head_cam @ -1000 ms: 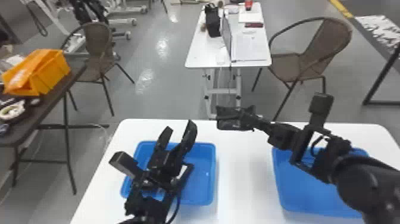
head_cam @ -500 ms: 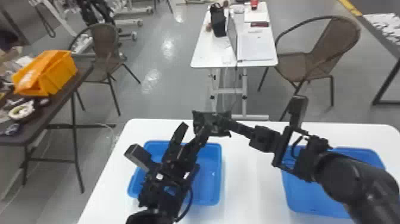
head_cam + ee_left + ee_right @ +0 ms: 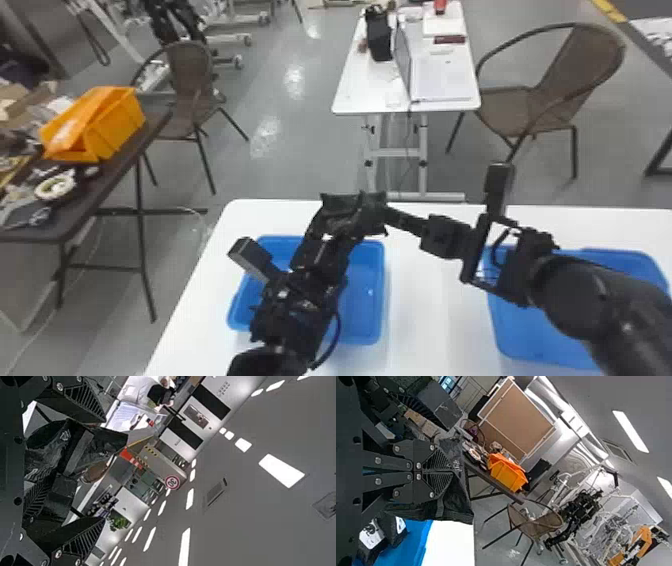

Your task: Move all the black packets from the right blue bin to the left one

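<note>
Above the far edge of the left blue bin (image 3: 371, 295), a black packet (image 3: 340, 205) hangs between the two grippers. My right gripper (image 3: 384, 212) holds it from the right. Seen in the right wrist view, the right gripper (image 3: 451, 471) is shut on the black packet (image 3: 457, 504). My left gripper (image 3: 342, 230) reaches up from below; in the left wrist view, the left gripper (image 3: 104, 470) stands open around the black packet (image 3: 107, 441), fingers on either side. The right blue bin (image 3: 625, 260) is partly hidden by the right arm. Other black packets (image 3: 395, 528) lie in the left bin.
Both bins stand on a white table (image 3: 430, 310), with bare tabletop between them. Off to the left, a dark table (image 3: 95, 185) carries an orange bin (image 3: 115, 122). Chairs and a smaller white table (image 3: 350, 97) are beyond.
The right gripper has carried the packet left to the left gripper. The left gripper has turned somewhat, and its fingers now flank the packet. The head view has shifted slightly.
</note>
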### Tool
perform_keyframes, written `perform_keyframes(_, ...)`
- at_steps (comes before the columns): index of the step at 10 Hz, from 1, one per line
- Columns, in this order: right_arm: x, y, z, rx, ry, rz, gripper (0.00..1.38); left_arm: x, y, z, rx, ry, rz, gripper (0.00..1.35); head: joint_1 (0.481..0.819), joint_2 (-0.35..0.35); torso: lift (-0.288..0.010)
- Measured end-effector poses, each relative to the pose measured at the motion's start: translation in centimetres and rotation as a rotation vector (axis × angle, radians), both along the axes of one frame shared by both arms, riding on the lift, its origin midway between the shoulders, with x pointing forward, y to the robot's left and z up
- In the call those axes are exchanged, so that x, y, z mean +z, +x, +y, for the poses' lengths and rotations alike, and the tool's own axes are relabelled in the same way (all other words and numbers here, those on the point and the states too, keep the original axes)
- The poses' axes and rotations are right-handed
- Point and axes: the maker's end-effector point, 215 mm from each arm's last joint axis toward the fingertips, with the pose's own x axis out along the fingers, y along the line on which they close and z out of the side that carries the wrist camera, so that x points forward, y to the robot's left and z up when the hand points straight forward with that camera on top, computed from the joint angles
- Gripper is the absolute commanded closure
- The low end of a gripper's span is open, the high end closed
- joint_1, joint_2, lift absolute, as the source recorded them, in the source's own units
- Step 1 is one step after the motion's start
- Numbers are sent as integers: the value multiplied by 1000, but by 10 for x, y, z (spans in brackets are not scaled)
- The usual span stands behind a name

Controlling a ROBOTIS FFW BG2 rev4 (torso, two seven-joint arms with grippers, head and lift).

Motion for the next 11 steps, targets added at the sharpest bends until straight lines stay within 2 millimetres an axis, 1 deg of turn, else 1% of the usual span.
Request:
perform_keyframes(1, 0, -2, 2, 9, -1, -2, 1277, -1, 0, -1, -3, -1, 6, 384, 695, 207, 0)
perform_keyframes(2, 0, -3, 2, 15, 0, -3, 1277, -3, 0, -1, 1, 0, 11, 607, 695, 208, 0)
perform_keyframes(3, 0, -4, 2, 19, 1, -5, 1277, -4, 1, 1, 9, 2, 15, 694, 695, 210, 0)
perform_keyframes(5, -1, -6, 2, 28, 3, -4, 1277, -3, 0, 5, 25, 5, 12, 705, 695, 214, 0)
perform_keyframes(6, -2, -7, 2, 31, 2, -3, 1277, 0, 0, 8, 42, 5, 4, 766, 695, 216, 0)
perform_keyframes(7, -3, -8, 2, 34, 2, -3, 1277, 3, 0, 12, 60, 6, -7, 1069, 695, 222, 0)
perform_keyframes(8, -4, -9, 2, 35, 2, -2, 1277, 6, -1, 17, 77, 11, -19, 1207, 695, 227, 0)
perform_keyframes(11, -5, -10, 2, 37, 1, -2, 1277, 12, 0, 17, 64, 39, -30, 1207, 695, 228, 0)
